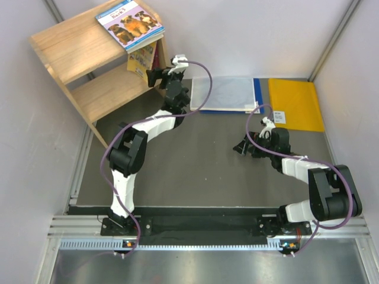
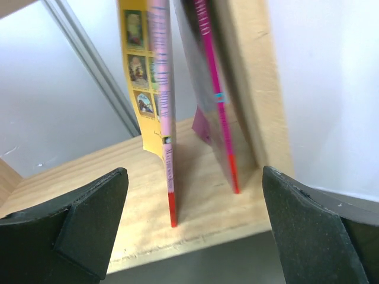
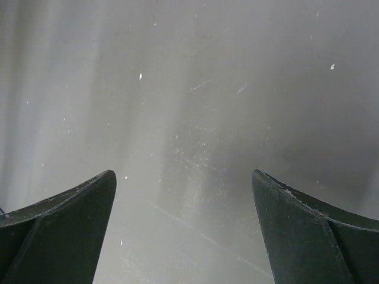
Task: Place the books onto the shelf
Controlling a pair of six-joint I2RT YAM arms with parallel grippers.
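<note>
Where the lower board of the wooden shelf (image 1: 106, 94) meets a side panel, two thin books stand on end with their long axes upright and spines turned outward. One is a yellow-covered book (image 2: 155, 89) with a pink spine, the other a magenta-spined book (image 2: 207, 100) leaning on the panel, and the light blue dog book (image 1: 130, 22) lies flat, cover up, on top. The left gripper (image 2: 194, 177) hangs just before those spines, jaws spread wide and empty. Well apart, the right gripper (image 1: 241, 147) hovers low over the dark table mat (image 1: 195, 160), equally wide and empty, near a grey-white folder (image 1: 225, 93) and a yellow envelope (image 1: 295, 103).
</note>
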